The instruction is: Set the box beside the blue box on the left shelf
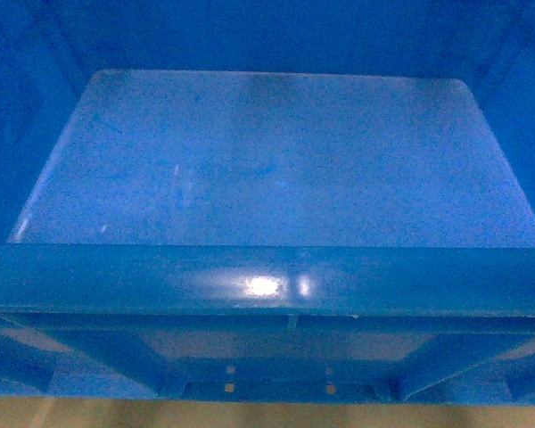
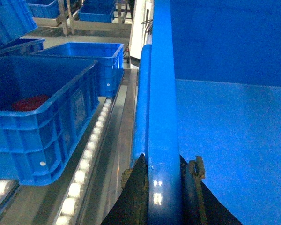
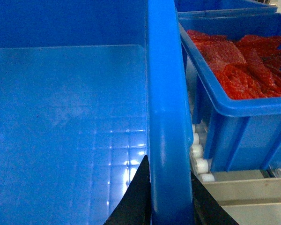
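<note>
While the box (image 1: 276,160) fills the head view, its thick near rim runs straight across the lower part and its smooth floor lies bare behind it. Both grippers grip this box by its side rims. The left gripper (image 2: 161,187) is clamped on the box's left rim, one dark finger (image 2: 136,192) outside the wall and the other inside. The right gripper (image 3: 168,197) is clamped on the box's right rim the same way, a dark finger (image 3: 133,201) on the inner side and one outside. Just left of the box, a roller track (image 2: 86,159) carries two more blue crates: the near crate (image 2: 42,117) holds something red, and the far crate (image 2: 91,61) stands behind it. Just right of the box, another crate (image 3: 239,79) sits on white rollers (image 3: 199,159), filled with red mesh (image 3: 239,61).
</note>
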### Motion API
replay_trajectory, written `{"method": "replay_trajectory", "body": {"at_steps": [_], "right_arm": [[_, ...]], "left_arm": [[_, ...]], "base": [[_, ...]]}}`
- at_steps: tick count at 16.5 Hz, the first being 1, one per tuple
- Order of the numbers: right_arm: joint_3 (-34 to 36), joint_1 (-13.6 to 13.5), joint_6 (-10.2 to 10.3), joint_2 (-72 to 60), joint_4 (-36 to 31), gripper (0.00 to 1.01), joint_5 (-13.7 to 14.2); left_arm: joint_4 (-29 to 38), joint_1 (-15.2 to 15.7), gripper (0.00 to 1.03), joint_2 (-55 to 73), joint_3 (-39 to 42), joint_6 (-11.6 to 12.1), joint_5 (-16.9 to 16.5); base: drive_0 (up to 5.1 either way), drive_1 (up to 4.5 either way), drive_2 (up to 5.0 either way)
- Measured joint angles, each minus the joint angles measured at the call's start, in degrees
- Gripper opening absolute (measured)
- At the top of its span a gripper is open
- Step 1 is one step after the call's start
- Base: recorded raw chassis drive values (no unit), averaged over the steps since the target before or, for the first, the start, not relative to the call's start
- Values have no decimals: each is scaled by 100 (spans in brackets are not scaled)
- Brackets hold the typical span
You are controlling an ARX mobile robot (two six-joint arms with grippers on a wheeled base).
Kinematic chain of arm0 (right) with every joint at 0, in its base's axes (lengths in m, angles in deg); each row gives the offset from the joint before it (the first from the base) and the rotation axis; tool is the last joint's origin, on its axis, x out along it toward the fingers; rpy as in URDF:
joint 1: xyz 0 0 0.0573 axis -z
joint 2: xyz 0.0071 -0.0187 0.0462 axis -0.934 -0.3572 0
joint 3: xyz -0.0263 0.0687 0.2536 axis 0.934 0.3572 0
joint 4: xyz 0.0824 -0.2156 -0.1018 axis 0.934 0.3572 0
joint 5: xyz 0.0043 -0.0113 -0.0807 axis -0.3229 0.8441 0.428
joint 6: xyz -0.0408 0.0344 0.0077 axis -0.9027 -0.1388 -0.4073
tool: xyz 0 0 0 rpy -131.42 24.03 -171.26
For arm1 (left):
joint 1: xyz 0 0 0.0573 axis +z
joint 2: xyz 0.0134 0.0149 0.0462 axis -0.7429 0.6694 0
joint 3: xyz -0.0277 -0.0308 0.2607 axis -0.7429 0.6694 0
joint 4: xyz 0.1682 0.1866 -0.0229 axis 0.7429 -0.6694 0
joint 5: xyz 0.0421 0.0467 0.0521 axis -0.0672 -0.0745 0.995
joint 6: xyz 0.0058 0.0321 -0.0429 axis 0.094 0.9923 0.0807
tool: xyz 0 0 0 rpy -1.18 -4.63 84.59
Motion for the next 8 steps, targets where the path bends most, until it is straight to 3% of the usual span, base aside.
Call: {"method": "replay_trajectory", "body": {"at_steps": [8], "right_arm": [[0, 0, -7, 4, -15, 9, 2]], "left_arm": [[7, 0, 9, 2, 0, 0, 2]], "base": [[-2, 425, -429]]}}
